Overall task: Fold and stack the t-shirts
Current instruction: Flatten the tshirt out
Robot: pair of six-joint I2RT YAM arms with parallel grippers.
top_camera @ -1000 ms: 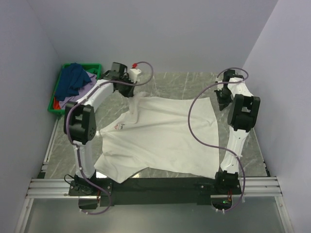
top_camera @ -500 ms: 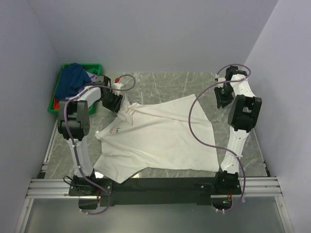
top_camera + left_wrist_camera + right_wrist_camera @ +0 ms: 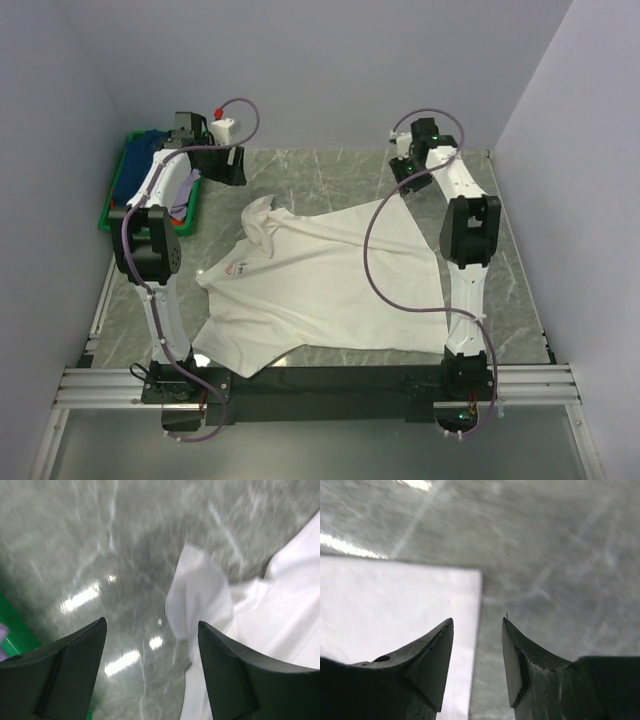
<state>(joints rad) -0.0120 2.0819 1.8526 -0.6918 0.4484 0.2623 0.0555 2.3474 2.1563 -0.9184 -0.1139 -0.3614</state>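
Observation:
A large white t-shirt (image 3: 330,280) lies spread flat on the marble table, with its small red chest mark (image 3: 240,263) at the left. One bunched sleeve (image 3: 200,592) points to the far left. My left gripper (image 3: 233,168) hovers beyond that sleeve, near the crate. In the left wrist view the left gripper (image 3: 151,625) is open and empty above bare table. My right gripper (image 3: 405,172) hangs past the shirt's far right corner (image 3: 420,600). The right gripper (image 3: 478,620) is also open, holding nothing. A dark blue t-shirt (image 3: 130,178) and a lavender one (image 3: 180,210) lie in the crate.
The green plastic crate (image 3: 112,222) stands at the far left beside the wall. Grey walls close in the table on the left, back and right. The arms' base rail (image 3: 320,385) runs along the near edge.
Both grippers have opened and the left has let go of the white t-shirt's far edge, which now lies on the table. The left gripper moved back toward the crate; the right moved back and leftward.

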